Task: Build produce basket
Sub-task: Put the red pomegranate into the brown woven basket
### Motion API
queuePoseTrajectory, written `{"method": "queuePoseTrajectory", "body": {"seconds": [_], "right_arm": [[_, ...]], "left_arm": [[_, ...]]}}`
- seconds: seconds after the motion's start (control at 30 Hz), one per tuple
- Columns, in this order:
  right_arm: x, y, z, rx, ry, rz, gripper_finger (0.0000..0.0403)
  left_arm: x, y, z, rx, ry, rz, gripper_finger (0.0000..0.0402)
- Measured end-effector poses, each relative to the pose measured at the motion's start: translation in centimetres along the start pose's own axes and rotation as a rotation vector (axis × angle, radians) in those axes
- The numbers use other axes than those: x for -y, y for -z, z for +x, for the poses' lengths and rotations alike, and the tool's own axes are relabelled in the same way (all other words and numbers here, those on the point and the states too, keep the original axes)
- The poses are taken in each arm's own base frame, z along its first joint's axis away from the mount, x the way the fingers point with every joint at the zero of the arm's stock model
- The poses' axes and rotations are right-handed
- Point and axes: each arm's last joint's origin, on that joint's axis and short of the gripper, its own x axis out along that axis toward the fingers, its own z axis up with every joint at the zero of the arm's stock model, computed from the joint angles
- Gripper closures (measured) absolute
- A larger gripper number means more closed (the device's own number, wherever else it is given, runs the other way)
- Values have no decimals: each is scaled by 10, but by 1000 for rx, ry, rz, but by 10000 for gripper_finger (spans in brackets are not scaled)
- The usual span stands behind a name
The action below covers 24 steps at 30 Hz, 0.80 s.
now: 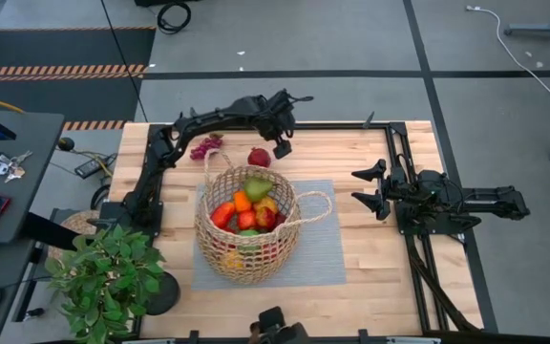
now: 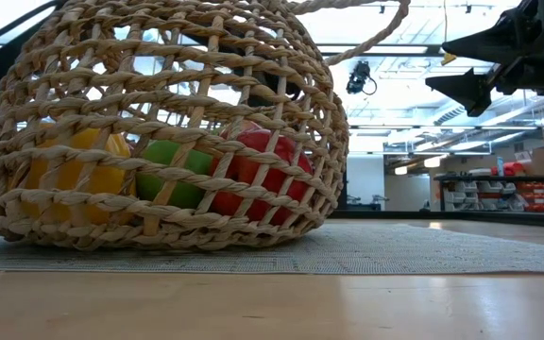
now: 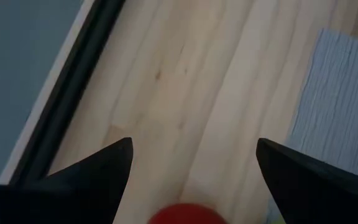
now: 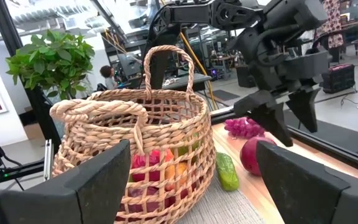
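Note:
The round woven basket (image 1: 246,225) stands on a grey mat (image 1: 323,248) at the table's middle, holding red, orange, yellow and green produce (image 1: 248,212). Behind it, on the bare wood, rest a dark red fruit (image 1: 259,158) and a purple grape bunch (image 1: 205,146). A small green cucumber (image 4: 227,171) lies by the basket's far side. My left gripper (image 1: 280,146) hangs open just above the red fruit (image 3: 185,213), tilted steeply down, and touches nothing. My right gripper (image 1: 363,186) waits open at the table's right, pointing level at the basket (image 4: 129,155).
A leafy potted plant (image 1: 103,272) stands at the near left corner. Dark frame rails (image 1: 399,153) run along the table's far and right sides. The basket's loop handles (image 1: 315,205) stick up. Bare wood lies free right of the mat.

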Motion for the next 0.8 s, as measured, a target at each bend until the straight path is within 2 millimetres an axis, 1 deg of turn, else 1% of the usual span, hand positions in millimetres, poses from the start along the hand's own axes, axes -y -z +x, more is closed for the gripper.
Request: {"method": "queuePoseTrajectory", "body": {"seconds": [0.2,0.33,0.5,0.7,0.8], "right_arm": [[0,0,0,0,0,0,54],[0,0,0,0,0,0,54],[0,0,0,0,0,0,54],[0,0,0,0,0,0,54],[0,0,0,0,0,0,54]], "left_arm": [[12,3,1,-50,12,2,53],[17,11,1,-129,17,34,53],[13,24,10,-222,-43,89,53],[12,28,14,-235,-37,136,53],[12,28,14,-239,-37,117,53]]}}
